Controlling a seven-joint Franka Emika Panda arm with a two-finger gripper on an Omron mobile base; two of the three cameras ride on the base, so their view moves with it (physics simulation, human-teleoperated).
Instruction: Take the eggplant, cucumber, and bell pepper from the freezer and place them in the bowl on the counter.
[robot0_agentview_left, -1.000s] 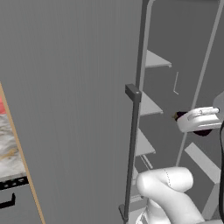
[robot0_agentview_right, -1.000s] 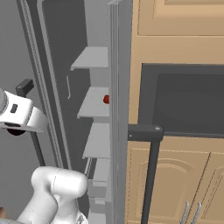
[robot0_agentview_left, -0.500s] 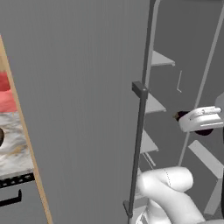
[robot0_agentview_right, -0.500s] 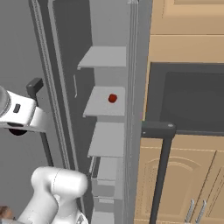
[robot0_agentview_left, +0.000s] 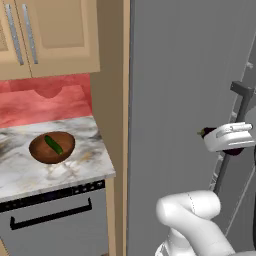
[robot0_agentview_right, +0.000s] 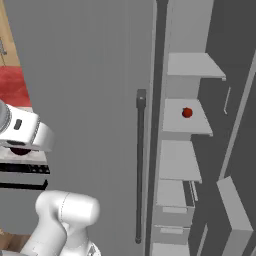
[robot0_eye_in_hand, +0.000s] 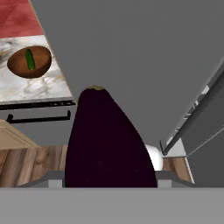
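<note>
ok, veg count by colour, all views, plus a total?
Dark purple: 1, the eggplant, held in the gripper
Dark green: 1, the cucumber, in the bowl
Red: 1, the bell pepper, on a freezer shelf
Total: 3

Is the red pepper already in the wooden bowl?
No, the bell pepper sits on a freezer shelf; the bowl holds the cucumber.

My arm is raised from the base with the elbow bent. My claw (robot0_agentview_left: 210, 134) is closed around the eggplant (robot0_eye_in_hand: 109, 142) and holds it in the air.
</note>
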